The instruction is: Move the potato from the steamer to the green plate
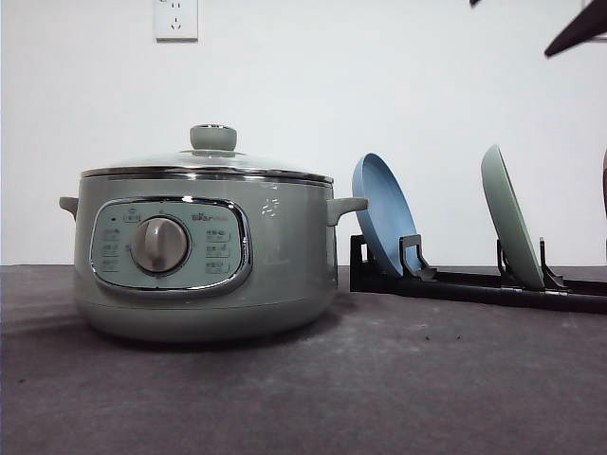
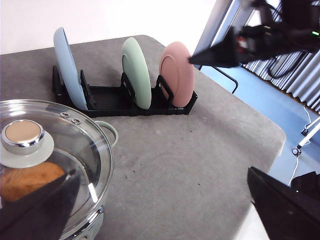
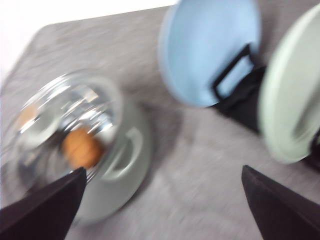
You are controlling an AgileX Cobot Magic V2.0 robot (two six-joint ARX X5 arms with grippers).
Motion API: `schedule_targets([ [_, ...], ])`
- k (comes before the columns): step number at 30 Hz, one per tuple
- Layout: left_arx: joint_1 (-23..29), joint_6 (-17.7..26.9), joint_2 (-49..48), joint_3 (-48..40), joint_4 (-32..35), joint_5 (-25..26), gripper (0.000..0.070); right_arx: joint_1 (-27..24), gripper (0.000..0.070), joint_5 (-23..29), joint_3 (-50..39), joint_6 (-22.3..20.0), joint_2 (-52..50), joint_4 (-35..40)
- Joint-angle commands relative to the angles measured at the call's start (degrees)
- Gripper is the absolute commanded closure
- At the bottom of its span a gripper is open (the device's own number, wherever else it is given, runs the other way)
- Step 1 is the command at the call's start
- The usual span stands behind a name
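One potato (image 2: 27,181) lying inside one lidded steamer (image 1: 204,251), lower left of the left wrist view. Three upright plates racked: blue, green plate (image 2: 136,71), pink. Both arms' fingers (image 2: 287,210) spread wide, holding nothing.

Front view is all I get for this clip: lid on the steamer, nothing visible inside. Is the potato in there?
Observer: Yes. The left wrist view shows the potato through the glass lid of the steamer.
Operator: How many plates are out?
Observer: Three, standing upright in a black rack: blue plate, green plate, pink plate.
Operator: Claws holding anything?
Observer: No. The left claw and right claw are both open and empty.
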Motion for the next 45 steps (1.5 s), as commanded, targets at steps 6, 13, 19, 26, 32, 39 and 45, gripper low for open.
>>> schedule_targets([
  [6, -0.37, 0.55, 0.39, 1.27, 0.37, 0.83, 0.0000, -3.40, 0.0083, 0.03, 6.15, 1.03, 10.91, 4.81],
  [13, -0.37, 0.55, 0.39, 1.27, 0.35, 0.83, 0.0000, -5.35, 0.0087, 0.26, 7.31, 3.58, 17.76, 13.11],
  [19, -0.37, 0.98, 0.39, 1.27, 0.28, 0.83, 0.0000, -5.93, 0.0089, 0.44, 7.31, 4.43, 21.90, 17.73],
  [26, -0.37, 0.98, 0.39, 1.27, -1.21, 0.83, 0.0000, -5.93, 0.0220, 0.46, 7.31, 4.46, 25.44, 20.42],
  [32, -0.37, 0.98, 0.39, 1.27, -2.19, 0.83, 0.0000, -5.93, 0.0275, 0.46, 7.31, 5.18, 27.46, 21.22],
  [39, -0.37, 0.94, 0.39, 1.27, -2.62, 0.83, 0.0000, -5.93, 0.0589, 0.41, 7.31, 5.40, 28.11, 21.53],
  [45, -0.37, 0.94, 0.39, 1.27, -2.69, 0.83, 0.0000, -6.01, 0.0700, -0.52, 7.34, 5.88, 28.08, 21.57],
])
